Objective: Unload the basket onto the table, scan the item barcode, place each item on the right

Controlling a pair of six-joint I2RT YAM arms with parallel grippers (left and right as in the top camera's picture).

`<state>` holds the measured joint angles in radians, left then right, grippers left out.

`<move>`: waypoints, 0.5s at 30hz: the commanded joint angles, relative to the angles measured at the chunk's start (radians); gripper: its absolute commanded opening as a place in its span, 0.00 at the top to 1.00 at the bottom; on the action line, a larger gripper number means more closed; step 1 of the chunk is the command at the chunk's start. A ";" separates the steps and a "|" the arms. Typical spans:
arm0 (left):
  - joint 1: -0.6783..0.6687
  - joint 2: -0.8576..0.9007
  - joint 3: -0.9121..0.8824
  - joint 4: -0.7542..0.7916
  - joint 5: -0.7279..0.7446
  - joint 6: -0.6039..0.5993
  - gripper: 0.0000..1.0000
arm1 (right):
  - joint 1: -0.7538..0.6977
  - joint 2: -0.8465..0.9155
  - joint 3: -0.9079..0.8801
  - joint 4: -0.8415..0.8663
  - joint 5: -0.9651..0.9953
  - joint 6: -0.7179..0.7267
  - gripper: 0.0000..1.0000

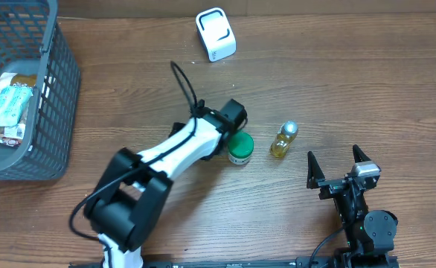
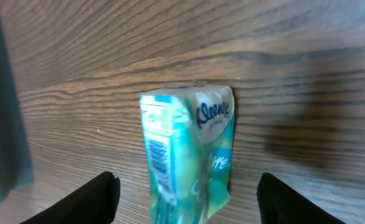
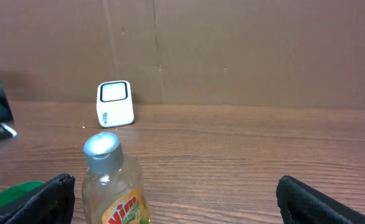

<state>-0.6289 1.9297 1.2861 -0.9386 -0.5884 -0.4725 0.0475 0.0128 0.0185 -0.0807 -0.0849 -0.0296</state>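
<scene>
Teal-green Kleenex tissue pack (image 2: 192, 158) sits on the brown wooden table (image 2: 307, 74) between the left gripper (image 2: 187, 180)'s spread fingers, touching neither, while the right gripper (image 3: 173, 186) gapes wide beside the small clear bottle of yellow liquid (image 1: 283, 140).

You have bare table (image 1: 337, 67) on the far right, from the scanner (image 1: 216, 34) to the right edge; the basket (image 1: 58, 89) walls off the far left corner; the left arm (image 1: 177, 152) lies slantwise across the middle, its wrist just beside the green jar (image 1: 239, 148); the bottle (image 1: 283, 139) stands to the left of the right gripper (image 1: 338, 165) and a little ahead, a narrow gap between jar and bottle; between the spread fingers of the left gripper (image 2: 187, 199), the tissue pack (image 2: 192, 149) has clear wood on both sides.
</scene>
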 commanded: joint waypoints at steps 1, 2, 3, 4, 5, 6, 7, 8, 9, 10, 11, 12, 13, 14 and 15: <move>0.066 -0.080 0.032 0.008 0.166 -0.003 0.32 | -0.003 -0.009 -0.011 0.003 0.009 -0.004 0.00; 0.089 -0.087 0.032 0.010 0.217 0.005 0.34 | -0.003 -0.009 -0.011 0.003 0.010 -0.004 0.00; 0.108 -0.087 0.032 0.012 0.259 0.007 0.36 | -0.003 -0.009 -0.011 0.003 0.009 -0.004 0.00; 0.130 -0.087 0.032 0.015 0.313 0.011 0.39 | -0.003 -0.009 -0.011 0.003 0.009 -0.004 0.00; 0.149 -0.086 0.031 0.022 0.365 0.018 0.42 | -0.003 -0.009 -0.011 0.003 0.010 -0.004 0.00; 0.169 -0.085 0.028 0.034 0.427 0.033 0.44 | -0.003 -0.009 -0.011 0.003 0.009 -0.004 0.00; 0.187 -0.084 0.023 0.045 0.481 0.051 0.44 | -0.003 -0.009 -0.011 0.003 0.010 -0.004 0.00; 0.199 -0.084 0.020 0.051 0.512 0.061 0.45 | -0.003 -0.009 -0.011 0.003 0.009 -0.004 0.00; 0.210 -0.084 0.016 0.057 0.529 0.065 0.44 | -0.003 -0.009 -0.011 0.003 0.009 -0.004 0.00; 0.217 -0.084 0.011 0.060 0.529 0.066 0.44 | -0.003 -0.009 -0.011 0.003 0.009 -0.004 0.00; 0.223 -0.084 0.007 0.061 0.529 0.066 0.44 | -0.003 -0.009 -0.011 0.003 0.009 -0.004 0.00; 0.226 -0.084 0.004 0.061 0.529 0.066 0.44 | -0.003 -0.009 -0.011 0.003 0.010 -0.004 0.00; 0.227 -0.084 0.001 0.061 0.529 0.066 0.44 | -0.003 -0.009 -0.011 0.003 0.010 -0.004 0.00; 0.227 -0.084 -0.001 0.061 0.527 0.066 0.44 | -0.003 -0.009 -0.011 0.003 0.009 -0.004 0.00; 0.227 -0.084 -0.003 0.061 0.525 0.068 0.45 | -0.003 -0.009 -0.011 0.003 0.010 -0.004 0.00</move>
<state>-0.4023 1.8587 1.2972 -0.8783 -0.1192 -0.4313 0.0471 0.0128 0.0185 -0.0803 -0.0849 -0.0299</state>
